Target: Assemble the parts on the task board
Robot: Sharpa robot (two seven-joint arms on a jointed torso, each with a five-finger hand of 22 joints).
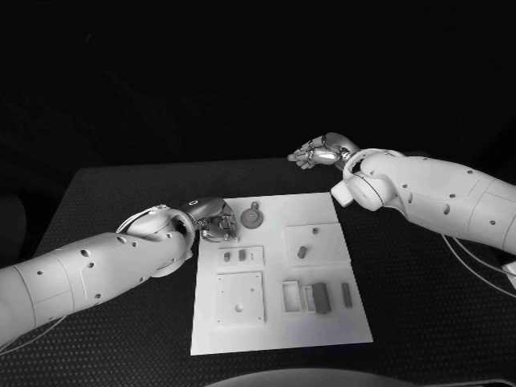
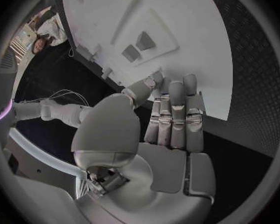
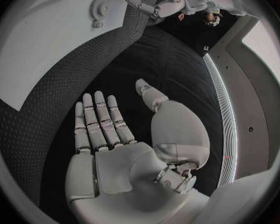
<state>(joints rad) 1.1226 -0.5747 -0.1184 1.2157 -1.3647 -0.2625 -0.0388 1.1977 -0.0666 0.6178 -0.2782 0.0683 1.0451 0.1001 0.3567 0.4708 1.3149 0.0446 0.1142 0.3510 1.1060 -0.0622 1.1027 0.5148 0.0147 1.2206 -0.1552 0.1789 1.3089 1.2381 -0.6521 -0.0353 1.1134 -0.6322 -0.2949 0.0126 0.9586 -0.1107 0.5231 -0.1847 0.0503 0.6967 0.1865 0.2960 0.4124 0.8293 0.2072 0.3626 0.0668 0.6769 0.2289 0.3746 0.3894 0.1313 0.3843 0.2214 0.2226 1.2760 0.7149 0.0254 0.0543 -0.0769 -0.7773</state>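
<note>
Right wrist view shows right hand (image 3: 109, 149) flat, fingers straight

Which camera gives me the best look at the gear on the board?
The head view: the gear lies in plain sight near the task board's far-left corner, beside the left hand. The right wrist view shows it small at the rim. In the left wrist view I cannot pick it out.

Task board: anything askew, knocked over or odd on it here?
Nothing stands out. The task board lies flat on the black table, its parts sitting in their places, the gear near its far edge. The left hand hovers at the board's far left corner; the right hand is open beyond it.
</note>
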